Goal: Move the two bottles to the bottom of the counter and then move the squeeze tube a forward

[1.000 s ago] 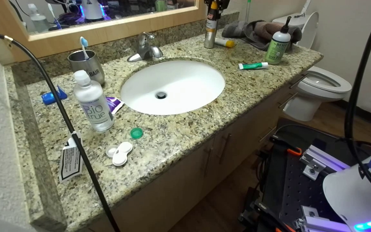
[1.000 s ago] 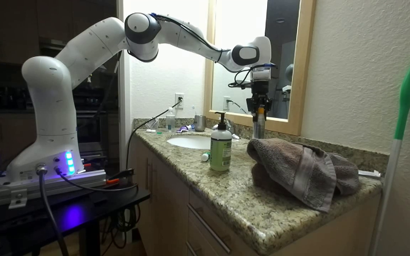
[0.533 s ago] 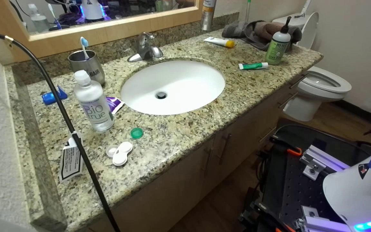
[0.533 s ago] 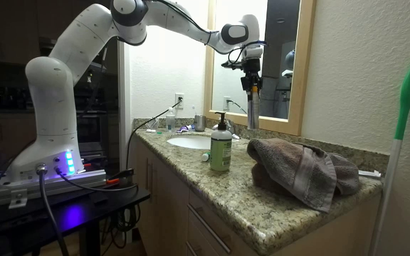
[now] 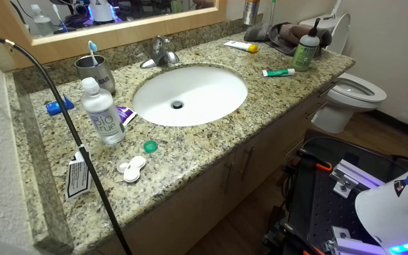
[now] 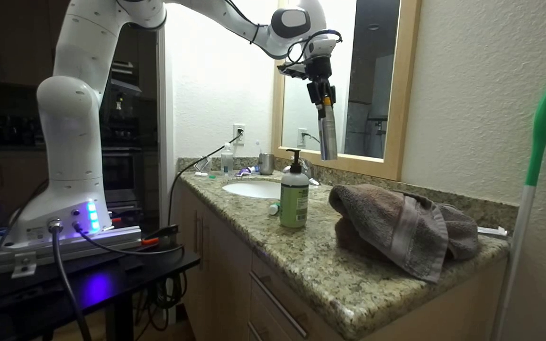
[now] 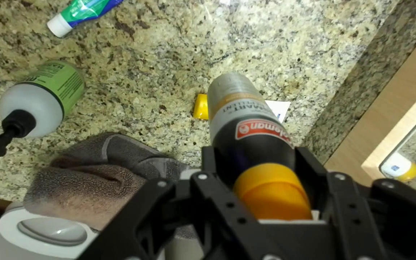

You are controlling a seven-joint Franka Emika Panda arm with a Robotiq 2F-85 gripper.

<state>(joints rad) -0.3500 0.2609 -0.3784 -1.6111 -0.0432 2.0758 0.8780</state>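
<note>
My gripper (image 7: 256, 155) is shut on the slim dark and silver bottle with the yellow-orange cap (image 7: 244, 104). In an exterior view this bottle (image 6: 328, 135) hangs slightly tilted, well above the counter (image 6: 311, 265). Only its lower part shows in an exterior view (image 5: 251, 13). The green-label soap bottle (image 5: 305, 53) has a black pump and stands upright near the counter's front edge; it also shows in the wrist view (image 7: 54, 90). A green tube with white cap (image 5: 278, 72) lies beside it. A white tube with yellow cap (image 5: 237, 45) lies farther back, partly hidden under the held bottle in the wrist view.
A grey-brown towel (image 6: 386, 222) lies bunched at the counter's end. The white oval sink (image 5: 204, 92) and faucet (image 5: 159, 53) are mid-counter. A mirror frame (image 6: 408, 90) rises behind. A clear Bio true bottle (image 5: 103, 113) and metal cup (image 5: 101, 76) stand beyond the sink.
My gripper has lifted the yellow-orange-capped bottle up from the counter and moved it toward the robot base. The bottle has gone from upright to slightly tilted. The white tube is uncovered in an exterior view.
</note>
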